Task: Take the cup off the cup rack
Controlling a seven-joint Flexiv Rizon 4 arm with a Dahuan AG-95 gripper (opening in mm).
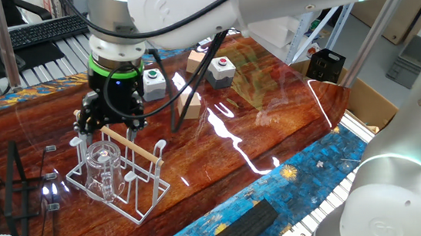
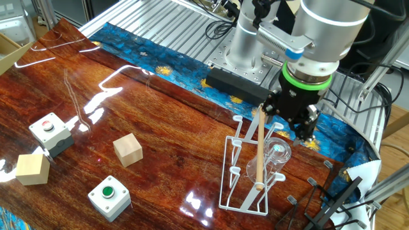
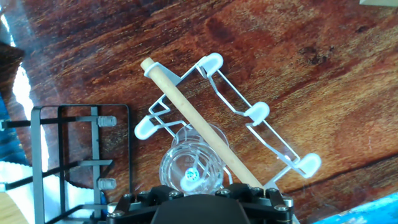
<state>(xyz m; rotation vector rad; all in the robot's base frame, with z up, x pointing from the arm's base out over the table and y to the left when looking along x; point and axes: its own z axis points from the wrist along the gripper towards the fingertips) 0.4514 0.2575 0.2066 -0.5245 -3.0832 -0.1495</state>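
My gripper (image 1: 107, 125) hangs just above one cup (image 1: 105, 168), which sits upside down on a peg of the one cup rack (image 1: 136, 191); my fingers are spread; two button boxes (image 2: 109, 193) and two wooden blocks (image 2: 128, 149) lie well apart from it.

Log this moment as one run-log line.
phase: approach | gripper: above cup, jaws open | cup: on rack peg, not lifted | rack: upright on table
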